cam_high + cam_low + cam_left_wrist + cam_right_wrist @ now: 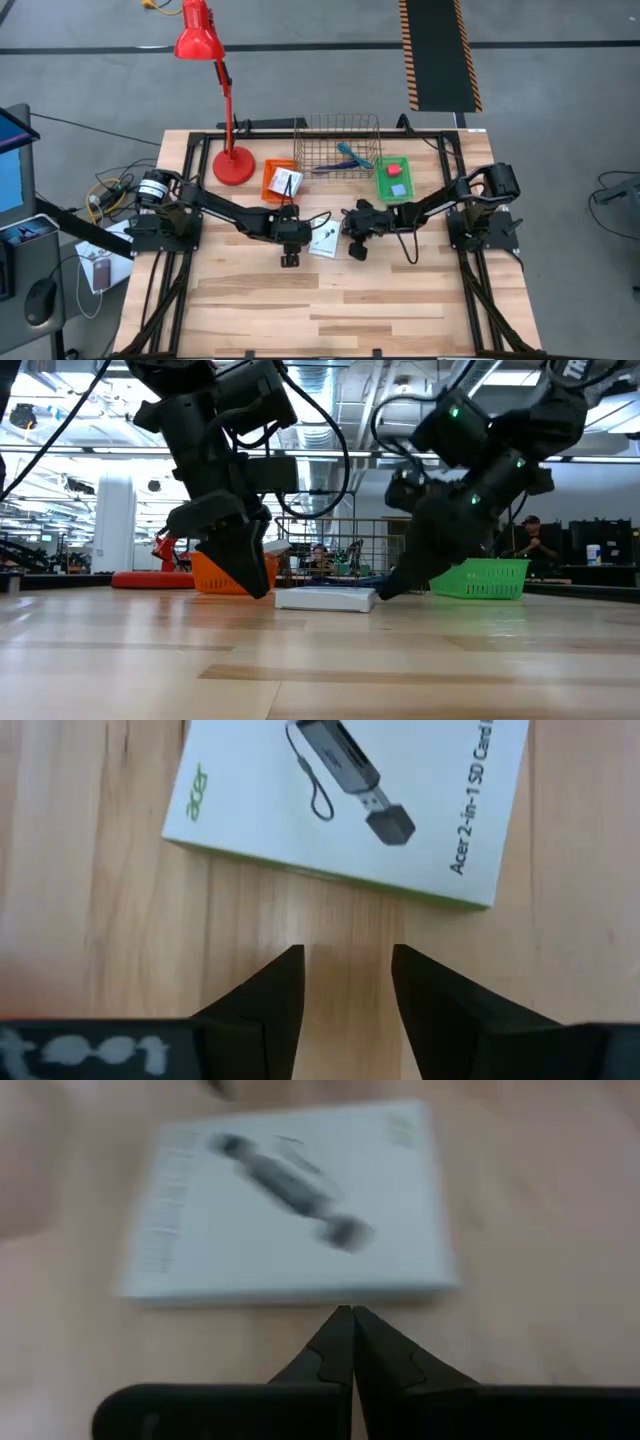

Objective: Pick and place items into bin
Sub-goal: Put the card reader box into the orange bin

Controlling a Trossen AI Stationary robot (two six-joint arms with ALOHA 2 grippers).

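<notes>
A flat white packet (pixel 324 241) printed with a dark card reader lies flat on the wooden table between my two grippers; it also shows in the left wrist view (pixel 350 800), the right wrist view (pixel 290 1210) and the low view (pixel 325 599). My left gripper (pixel 289 260) (pixel 347 960) is open and low over the table, a short way off the packet's left side. My right gripper (pixel 357 252) (pixel 352 1315) is shut, with its tips at the packet's right edge. A second white packet (pixel 287 181) lies in the orange bin, a red block (pixel 397 171) in the green bin, and a teal-handled tool (pixel 352 157) in the wire basket. My right gripper's shut fingertips (pixel 345 1330) stand low at the table, right against the white packet's edge (pixel 345 1292), coming from the table's right side. I cannot tell whether they touch it. The packet lies flat on the table.
An orange bin (pixel 268 172), a wire basket (pixel 340 128) and a green bin (pixel 382 180) stand in a row at the table's far side. A red desk lamp (pixel 232 165) stands at the far left. Bare wood (pixel 330 310) fills the table's near half. People show in the room beyond.
</notes>
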